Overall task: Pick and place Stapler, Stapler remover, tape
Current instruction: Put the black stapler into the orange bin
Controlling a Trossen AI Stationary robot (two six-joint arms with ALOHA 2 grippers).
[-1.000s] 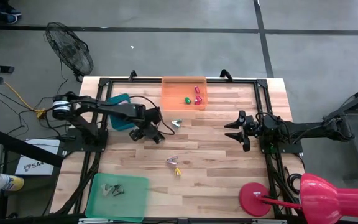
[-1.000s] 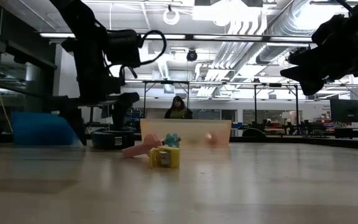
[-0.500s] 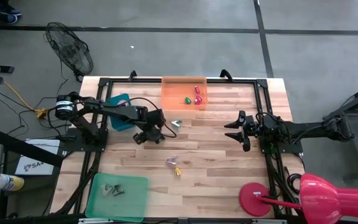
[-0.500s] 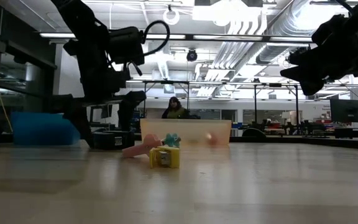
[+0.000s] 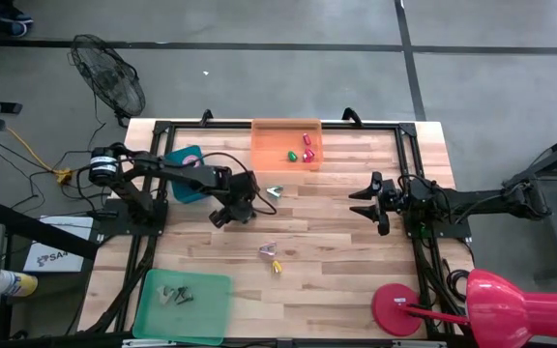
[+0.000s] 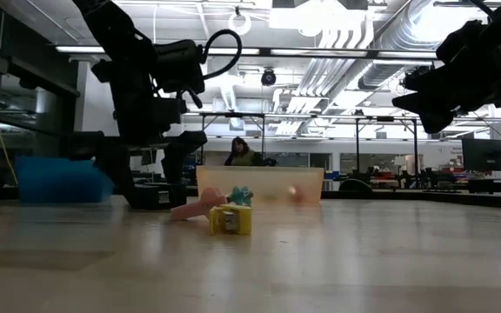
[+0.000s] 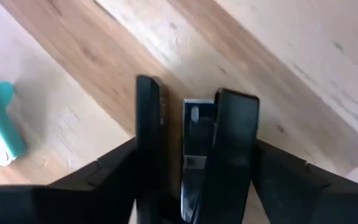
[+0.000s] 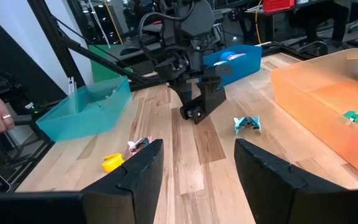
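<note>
The black stapler (image 7: 194, 146) lies flat on the table left of centre and also shows in the low view (image 6: 150, 196). My left gripper (image 5: 232, 209) is open and points down over it, one finger on either side of its length. The left gripper also shows in the left wrist view (image 7: 188, 118) and the low view (image 6: 150, 169). A teal staple remover (image 5: 274, 190) lies just right of it. My right gripper (image 5: 369, 205) hangs open above the table's right half, touching nothing. I cannot make out any ring-shaped tape rolls. My left gripper straddles the stapler's body from above, fingers along its two long sides. One finger (image 7: 236, 134) stands right against the stapler's side. The other finger (image 7: 146, 124) shows a gap of bare wood. I cannot tell whether it touches the stapler.
An orange bin (image 5: 264, 155) at the far edge holds small green and red pieces. A blue bin (image 5: 184, 184) sits behind the left arm. A green tray (image 5: 206, 309) at the near left holds silvery pieces. Small pink and yellow pieces (image 5: 272, 257) lie mid-table. A red lamp base (image 5: 397, 309) stands near right.
My left gripper has shifted a little toward the table's right and come down, so its fingers now stand around the stapler. The stapler has stayed where it lay.
</note>
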